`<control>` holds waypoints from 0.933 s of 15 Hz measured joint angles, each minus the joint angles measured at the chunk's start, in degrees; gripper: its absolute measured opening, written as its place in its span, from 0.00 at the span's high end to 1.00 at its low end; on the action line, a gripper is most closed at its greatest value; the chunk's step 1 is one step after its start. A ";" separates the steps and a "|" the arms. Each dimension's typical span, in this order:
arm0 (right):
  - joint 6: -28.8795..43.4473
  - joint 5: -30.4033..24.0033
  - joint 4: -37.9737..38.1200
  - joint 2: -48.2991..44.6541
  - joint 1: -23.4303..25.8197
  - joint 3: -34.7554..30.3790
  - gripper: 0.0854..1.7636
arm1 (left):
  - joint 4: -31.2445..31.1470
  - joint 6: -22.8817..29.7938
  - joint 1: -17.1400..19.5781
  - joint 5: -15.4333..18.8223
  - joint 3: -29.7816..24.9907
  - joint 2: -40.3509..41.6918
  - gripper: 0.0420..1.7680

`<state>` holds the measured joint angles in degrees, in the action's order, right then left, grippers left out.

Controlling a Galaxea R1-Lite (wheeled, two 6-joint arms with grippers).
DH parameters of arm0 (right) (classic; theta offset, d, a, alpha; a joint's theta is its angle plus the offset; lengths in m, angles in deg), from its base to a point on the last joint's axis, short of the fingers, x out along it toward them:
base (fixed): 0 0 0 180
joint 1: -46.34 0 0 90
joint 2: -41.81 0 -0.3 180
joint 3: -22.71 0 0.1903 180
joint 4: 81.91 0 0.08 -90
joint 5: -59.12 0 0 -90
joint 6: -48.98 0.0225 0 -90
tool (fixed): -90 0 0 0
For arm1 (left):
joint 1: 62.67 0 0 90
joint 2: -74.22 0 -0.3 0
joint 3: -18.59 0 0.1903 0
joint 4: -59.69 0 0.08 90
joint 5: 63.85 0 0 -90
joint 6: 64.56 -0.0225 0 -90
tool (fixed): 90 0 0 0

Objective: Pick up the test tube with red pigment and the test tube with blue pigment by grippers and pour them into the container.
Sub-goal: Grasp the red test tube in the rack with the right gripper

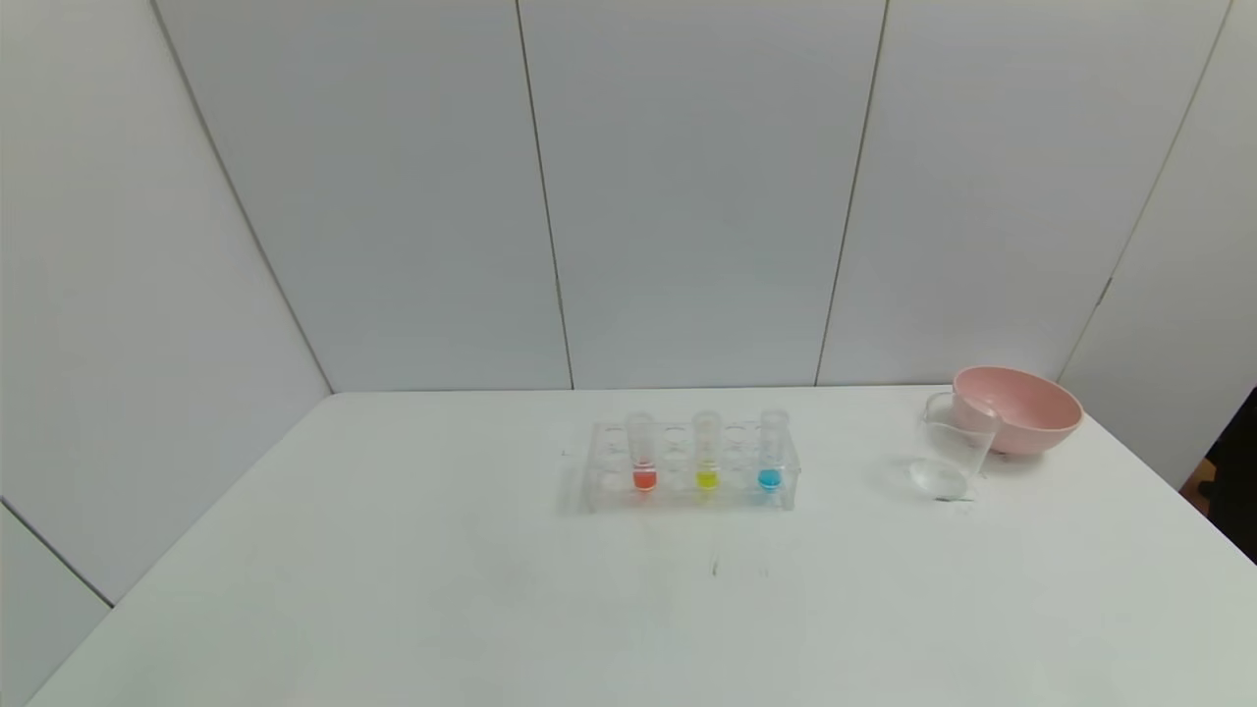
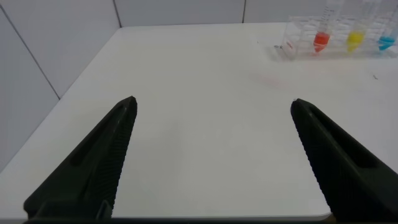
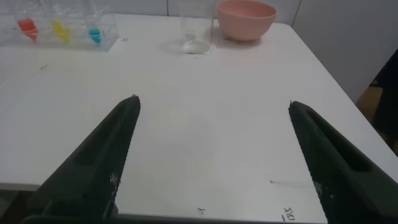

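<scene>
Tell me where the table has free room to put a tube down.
Bare table lies left of and in front of the rack, and between rack and beaker. It is crowded only where the beaker stands against the pink bowl.

Black, ridged, tapering end effector fingers [image 2: 99, 162]

We see the red tube [image 1: 642, 457] standing upright in the clear rack at mid-table, orange-red pigment pooled in its pointed bottom. The blue tube [image 1: 771, 454] stands upright in the same row, nearer the robot's right, cyan pigment at its bottom (one other tube stands between them). The beaker [image 1: 955, 446] sits well off to the right of the rack, upright and clear, and looks empty, though its glass is hard to read.
</scene>
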<state>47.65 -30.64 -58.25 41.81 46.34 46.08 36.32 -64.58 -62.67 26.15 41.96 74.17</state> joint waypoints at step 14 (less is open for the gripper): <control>1.44 -1.90 -2.52 21.60 -0.24 21.63 0.03 | 0.00 0.00 0.00 0.00 0.00 0.00 0.00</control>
<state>49.09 -32.54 -60.77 63.41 46.10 67.70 36.32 -64.58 -62.67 26.15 41.96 74.17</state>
